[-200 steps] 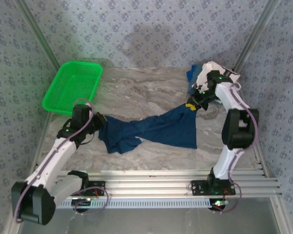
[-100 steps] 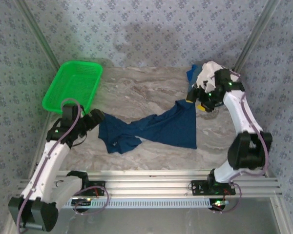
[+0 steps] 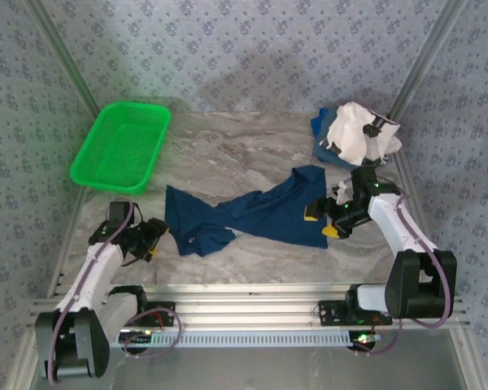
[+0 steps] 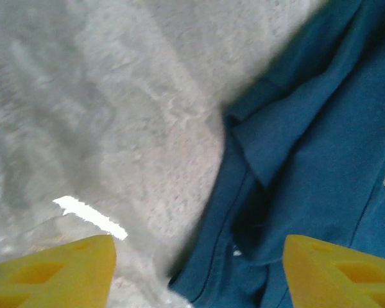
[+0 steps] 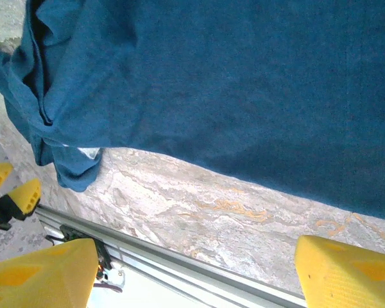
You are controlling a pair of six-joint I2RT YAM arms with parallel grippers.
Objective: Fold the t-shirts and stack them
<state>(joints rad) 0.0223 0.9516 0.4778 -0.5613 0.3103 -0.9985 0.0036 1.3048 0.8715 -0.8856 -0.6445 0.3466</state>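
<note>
Navy t-shirt (image 3: 252,215) | long axis left-right, bunched end left | left pincer (image 3: 152,240) wide, empty | right pincer (image 3: 321,224) wide, empty

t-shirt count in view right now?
3: a dark blue t-shirt spread out in the middle, a white t-shirt heaped at the far right, a second blue t-shirt beneath it. The heap may hide more.

— Which colours are seen on the cloth?
— Dark blue is shown by the spread t-shirt (image 3: 252,213), white with black marks by the corner t-shirt (image 3: 354,134), and brighter blue by the blue cloth (image 3: 318,123) beneath it.
— And elsewhere?
— The basket (image 3: 118,146) is coloured bright green and the table (image 3: 244,154) is veined grey marble. The wallpaper (image 3: 252,57) is printed with small flowers on blue-grey, and the fingertips (image 5: 346,269) are yellow.
</note>
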